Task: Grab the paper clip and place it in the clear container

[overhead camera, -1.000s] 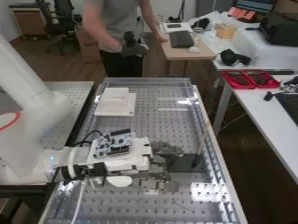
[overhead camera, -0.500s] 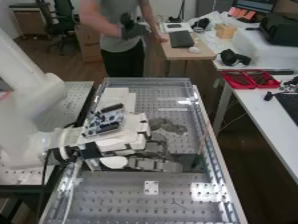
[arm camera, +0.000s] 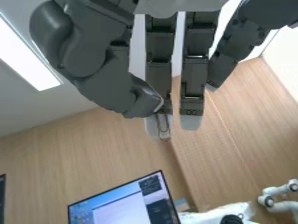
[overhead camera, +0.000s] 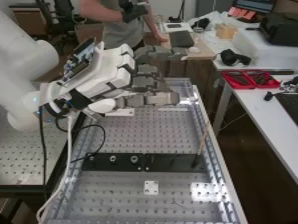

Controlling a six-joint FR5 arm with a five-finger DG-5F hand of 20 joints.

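Observation:
In the high view the hand [overhead camera: 149,85] is raised above the far half of the bench, its fingers stretching toward the view's right. In the wrist view the hand [arm camera: 100,60] has its thumb bent against a fingertip, and a thin wire paper clip [arm camera: 163,131] is pinched between them. One looped end of the clip sticks out past the tips. The other fingers hang fairly straight beside that finger.
A long black plate [overhead camera: 173,162] with round silver parts lies across the perforated bench, a thin stick [overhead camera: 202,145] rising at its right end. Part of a white flat piece [overhead camera: 121,112] shows below the hand. Red trays [overhead camera: 249,79] stand on the right-hand table.
The arm has lifted the hand from low over the black plate toward the bench's far end. The plate and the white piece have stayed where they were.

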